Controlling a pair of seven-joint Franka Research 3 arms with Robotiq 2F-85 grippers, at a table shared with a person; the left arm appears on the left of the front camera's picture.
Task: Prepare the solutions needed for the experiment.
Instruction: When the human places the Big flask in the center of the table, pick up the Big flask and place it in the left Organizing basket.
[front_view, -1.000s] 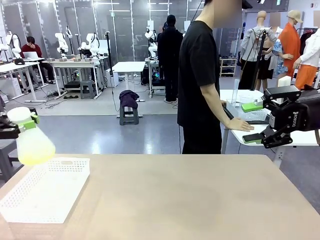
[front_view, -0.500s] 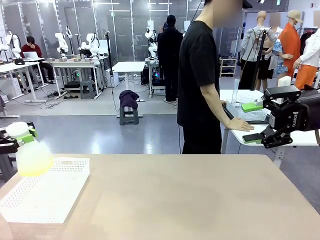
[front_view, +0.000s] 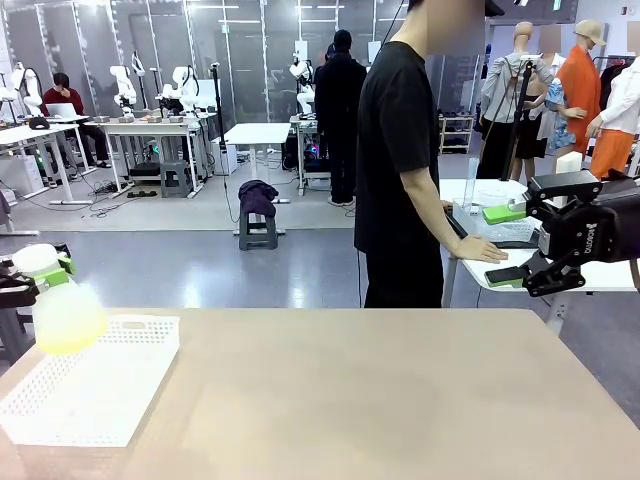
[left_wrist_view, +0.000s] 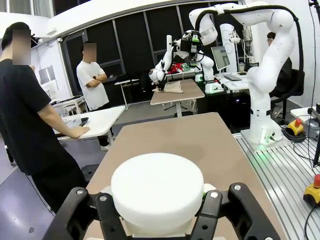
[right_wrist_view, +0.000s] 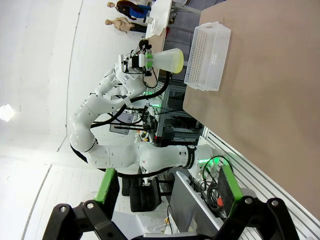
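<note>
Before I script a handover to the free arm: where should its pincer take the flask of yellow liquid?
Probably the bare cone of the flask just below the neck, approached level from table centre. The left pincer already clamps the neck under the white cap, and the body widens downward.

The right gripper (right_wrist_view: 170, 200) stands wide open – green pads apart. Far off, the left gripper (right_wrist_view: 141, 60) clamps a flask (right_wrist_view: 167, 60) of yellow liquid (right_wrist_view: 177, 61) beside a white basket (right_wrist_view: 207, 56).

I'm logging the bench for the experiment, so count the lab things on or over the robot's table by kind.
Flask with yellow liquid: 1
White basket: 1
Total: 2
</note>
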